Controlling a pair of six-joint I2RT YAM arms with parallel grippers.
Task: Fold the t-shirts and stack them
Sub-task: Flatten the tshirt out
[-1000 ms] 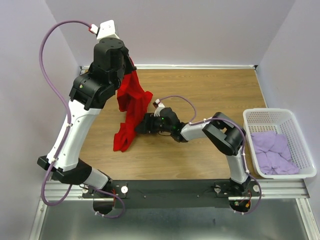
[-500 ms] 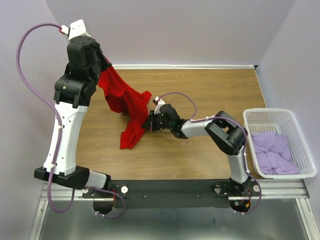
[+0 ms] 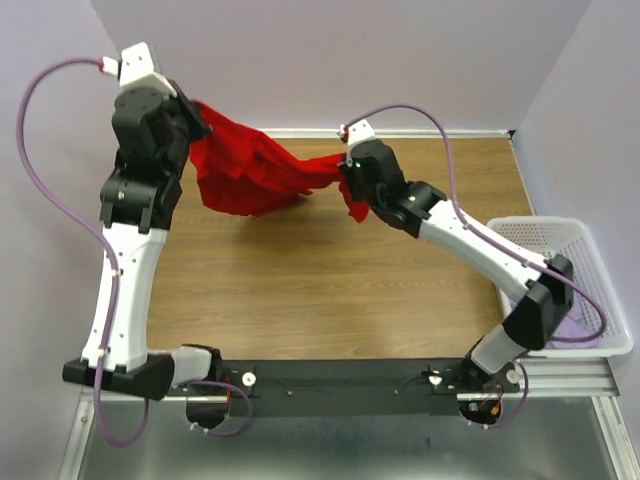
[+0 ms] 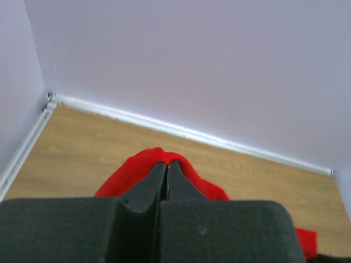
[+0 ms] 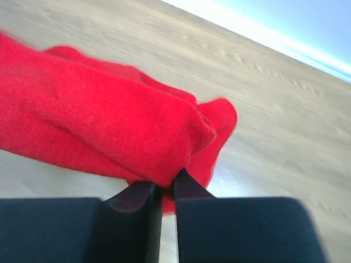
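Left jaws are pressed tight together on a bunch of the red shirt (image 3: 250,172), high up at the far left corner. In the left wrist view the two black fingers (image 4: 147,187) meet, with red cloth humped just past their tips. Right jaws are nearly together as well, clamped on another part of the same shirt: the right wrist view shows a thick red fold pinched between their tips, with more cloth spilling off to the left.

The shirt is stretched between the two arms across the far middle of the counter (image 3: 330,290). It is gathered narrow at the right jaws and fans out in pleats toward the left ones. From above it seems to hang clear of the wood, though the lowest folds may be brushing it.

The left arm (image 3: 130,250) stands tall along the left wall. The right arm (image 3: 470,245) reaches far and leftward, its elbow over the white basket (image 3: 590,245) at the near right edge.
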